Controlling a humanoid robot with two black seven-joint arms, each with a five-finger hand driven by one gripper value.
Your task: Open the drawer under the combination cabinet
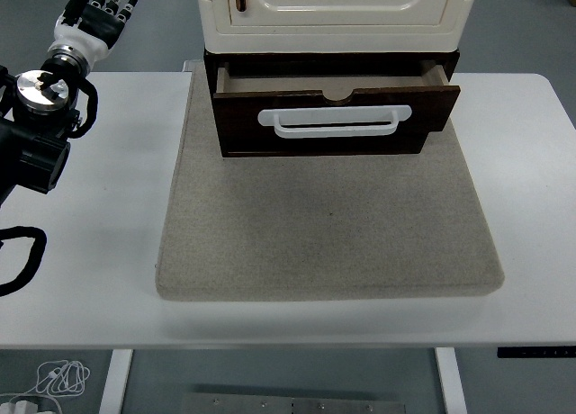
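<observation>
Well off to the right of the left hand [101, 7], fingers spread and empty, the drawer [335, 119] handle [335, 122] runs crosswise, already partly out.

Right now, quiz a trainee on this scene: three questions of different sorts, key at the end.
1. True or false: the dark drawer is pulled partly out from under the cream cabinet.
2. Multiple choice: the left hand is (a) gripping the white handle, (b) raised above the table's far left corner, fingers spread, holding nothing, (c) resting flat on the grey mat.
3. Fill in: the cabinet stands on the ____ end of the mat.

Key: 1 true; 2 b; 3 far.
</observation>
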